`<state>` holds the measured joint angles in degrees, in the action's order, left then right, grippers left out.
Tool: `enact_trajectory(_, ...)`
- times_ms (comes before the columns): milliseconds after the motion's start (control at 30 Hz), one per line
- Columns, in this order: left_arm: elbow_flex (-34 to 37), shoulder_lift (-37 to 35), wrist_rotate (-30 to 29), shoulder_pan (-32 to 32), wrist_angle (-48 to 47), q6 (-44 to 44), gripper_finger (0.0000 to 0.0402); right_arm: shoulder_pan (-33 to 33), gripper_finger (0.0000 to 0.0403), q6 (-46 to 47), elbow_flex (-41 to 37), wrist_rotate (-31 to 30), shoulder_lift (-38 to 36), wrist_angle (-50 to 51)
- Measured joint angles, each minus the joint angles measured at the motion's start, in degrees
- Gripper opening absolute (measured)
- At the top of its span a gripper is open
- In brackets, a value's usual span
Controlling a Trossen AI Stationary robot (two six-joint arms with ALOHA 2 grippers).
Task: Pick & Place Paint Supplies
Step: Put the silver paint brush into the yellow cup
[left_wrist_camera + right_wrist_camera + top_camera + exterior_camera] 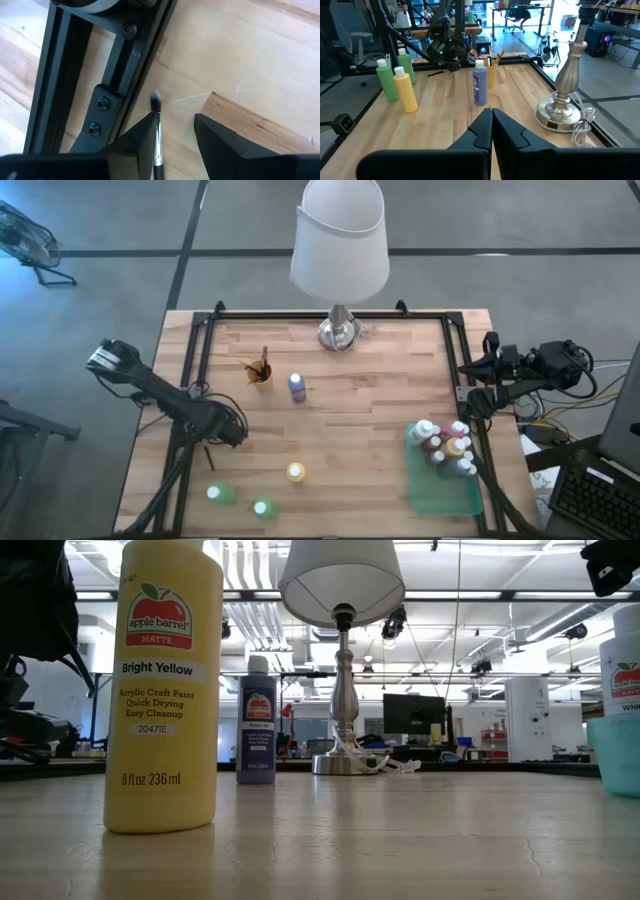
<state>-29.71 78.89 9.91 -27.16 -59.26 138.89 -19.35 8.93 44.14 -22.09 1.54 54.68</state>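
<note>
A thin dark-handled paintbrush (158,131) lies flat on the wooden table beside the black frame rail (75,75), near the table's left edge. My left gripper (175,120) points steeply down over it and is open. Its fingers stand on either side of the brush, which runs close along one finger (142,137). Standing on the table are a yellow bottle (296,472), a purple bottle (297,387) and two green bottles (221,494) (263,507). My right gripper (491,120) is shut on nothing and waits raised at the table's right edge. My left gripper has the brush's ferrule and upper handle (158,145) between its open fingers. The fingers come from above and lie to either side of the brush, along its length. Whether the nearer finger touches the brush I cannot tell. The brush lies flat on the table.
A green tray (445,498) at the near right holds several bottles (445,442). A cup with brushes (260,370) stands at the far left. A lamp (340,330) stands at the far middle. Black frame rails run along the table's left and right sides.
</note>
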Motion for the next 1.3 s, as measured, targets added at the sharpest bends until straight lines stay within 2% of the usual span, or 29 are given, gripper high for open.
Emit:
enact_trajectory(300, -1.3, 4.2, 0.9, 0.0, -0.2, 0.7, 0.0139, 0.0, 0.0008, 0.0, 0.0, 0.0, 0.0, 0.0)
enact_trajectory(633, -9.0, 5.3, -4.9, -0.2, -2.9, -4.8, 0.0139, 0.0, 0.0008, 0.0, 0.0, 0.0, 0.0, 0.0)
enact_trajectory(700, -10.9, 5.3, -4.9, -0.1, -6.5, -5.7, 0.0138, 0.0, 0.0008, 0.0, 0.0, 0.0, 0.0, 0.0)
enact_trajectory(900, -15.4, 5.7, 1.5, -0.3, -13.8, -4.1, 0.0137, 0.0, 0.0008, 0.0, 0.0, 0.0, 0.0, 0.0)
enact_trajectory(1100, -16.2, 8.0, 8.4, -0.7, -15.6, -3.1, 0.0137, 0.0, 0.0008, 0.0, 0.0, 0.0, 0.0, 0.0)
enact_trajectory(1300, -15.7, 10.5, 10.2, -0.8, -15.8, -4.2, 0.0137, 0.0, 0.0008, 0.0, 0.0, 0.0, 0.0, 0.0)
